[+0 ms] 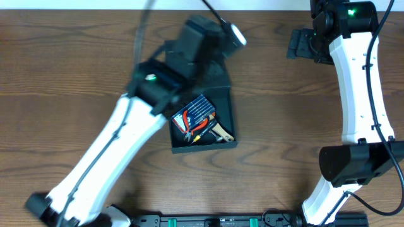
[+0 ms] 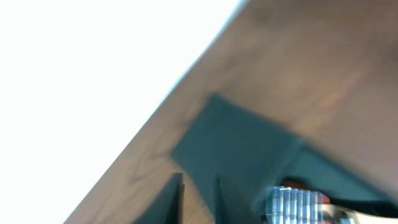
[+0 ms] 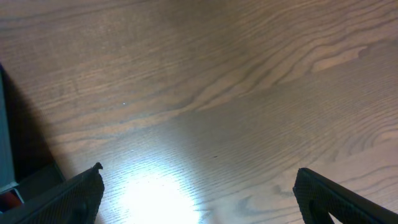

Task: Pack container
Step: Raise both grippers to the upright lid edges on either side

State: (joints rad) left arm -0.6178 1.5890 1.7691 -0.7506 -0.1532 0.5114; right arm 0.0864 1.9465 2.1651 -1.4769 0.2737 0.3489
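Observation:
The container (image 1: 203, 149), a dark teal-black square box, stands open at the table's middle. Its lid flap (image 1: 218, 74) lies back behind it. Inside are a blue case of bits (image 1: 201, 110), red-handled pliers (image 1: 184, 120) and other hand tools. My left gripper (image 1: 201, 31) hovers over the lid flap's far end. In the blurred left wrist view its fingers (image 2: 199, 200) are nearly together with nothing between them, and the flap (image 2: 236, 143) and blue case (image 2: 295, 205) lie just ahead. My right gripper (image 1: 300, 45) is open and empty over bare wood (image 3: 196, 193) at the far right.
The table's far edge (image 2: 186, 81) runs close behind the left gripper. The right arm's base (image 1: 353, 164) stands at the right front. A dark edge, probably the box (image 3: 5, 118), shows at the left of the right wrist view.

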